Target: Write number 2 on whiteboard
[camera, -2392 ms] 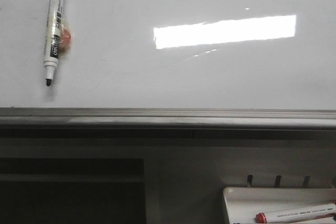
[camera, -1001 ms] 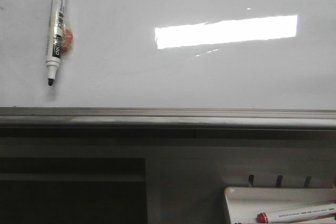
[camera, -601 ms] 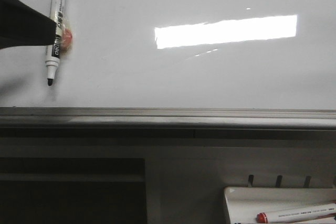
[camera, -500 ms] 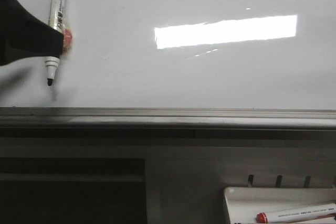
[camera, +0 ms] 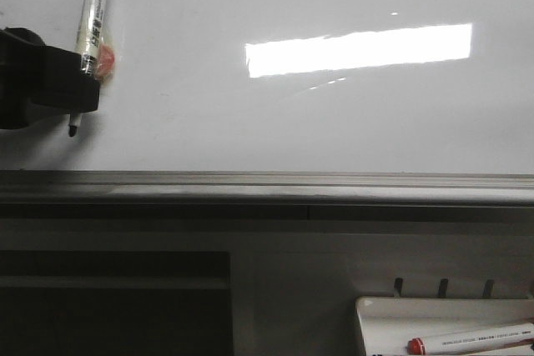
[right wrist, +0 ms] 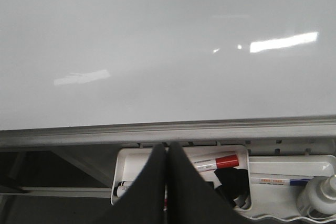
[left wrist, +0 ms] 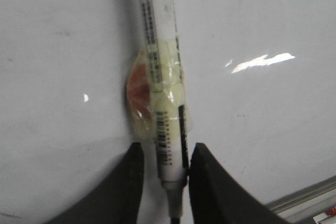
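Note:
The whiteboard (camera: 334,122) is glossy white with a bright rectangular reflection and a grey rail (camera: 334,183) along its lower edge. No number 2 shows on it. A white black-tipped marker (camera: 93,14) hangs on the board at upper left, with an orange-red lump (camera: 105,60) taped to it. My left gripper (camera: 81,89) reaches in from the left and straddles the marker's lower barrel. In the left wrist view the marker (left wrist: 157,51) lies between the open fingers of the left gripper (left wrist: 165,161): one finger touches it, the other stands apart. My right gripper (right wrist: 168,153) is shut and empty, below the rail.
A small white tray (camera: 384,314) hangs below the rail at lower right and holds a red-capped marker (camera: 467,341). The right wrist view shows that tray (right wrist: 126,166) with a red-capped marker (right wrist: 215,162) and dark items, and a white bottle (right wrist: 320,195) in a second tray to its right. Dark shelving lies at lower left.
My left gripper came in from the left edge and moved down and right, until its fingers stood on either side of the marker's lower barrel. The marker has tilted slightly.

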`<state>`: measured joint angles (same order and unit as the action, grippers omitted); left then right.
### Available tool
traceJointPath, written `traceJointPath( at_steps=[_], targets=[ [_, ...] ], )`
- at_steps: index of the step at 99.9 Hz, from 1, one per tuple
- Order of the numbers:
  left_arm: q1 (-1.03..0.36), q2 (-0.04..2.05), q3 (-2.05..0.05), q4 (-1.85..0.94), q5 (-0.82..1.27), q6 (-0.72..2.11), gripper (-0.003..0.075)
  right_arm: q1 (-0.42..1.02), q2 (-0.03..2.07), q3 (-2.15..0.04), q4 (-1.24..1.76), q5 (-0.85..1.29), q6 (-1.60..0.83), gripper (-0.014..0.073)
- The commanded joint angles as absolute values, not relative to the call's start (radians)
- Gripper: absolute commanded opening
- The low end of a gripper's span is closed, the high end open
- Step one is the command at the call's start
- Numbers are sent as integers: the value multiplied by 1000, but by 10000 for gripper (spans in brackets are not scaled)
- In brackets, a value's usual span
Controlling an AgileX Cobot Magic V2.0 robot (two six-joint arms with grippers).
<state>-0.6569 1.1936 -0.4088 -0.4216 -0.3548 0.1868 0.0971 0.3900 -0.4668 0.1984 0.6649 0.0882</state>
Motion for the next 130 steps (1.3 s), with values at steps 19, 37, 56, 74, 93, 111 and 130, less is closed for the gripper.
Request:
traceJointPath(
  at_steps=[19, 37, 56, 74, 93, 111, 130],
  targets=[
    [-662, 1182, -437, -419, -425, 178, -20, 99, 406, -491, 206, 587, 75, -71],
    [-662, 1177, -437, -387, -425, 178, -20, 99, 406, -491, 206, 604, 32, -71],
    [-664, 1177, -437, -339, -425, 178, -20, 99, 406, -491, 210, 614, 0, -71],
    [-705, 1177, -437, -315, -425, 178, -20, 99, 406, -491, 210, 614, 0, -71],
    [-748, 1153, -437, -286, -434, 180, -20, 99, 409, -491, 223, 621, -53, -71],
    [-750, 1101, -437, -190, -443, 184, -20, 106, 409, -491, 378, 621, -271, -71],
    [-750, 1005, -437, 30, -380, 184, -20, 196, 450, -501, 706, 641, -682, -71]
  ],
)
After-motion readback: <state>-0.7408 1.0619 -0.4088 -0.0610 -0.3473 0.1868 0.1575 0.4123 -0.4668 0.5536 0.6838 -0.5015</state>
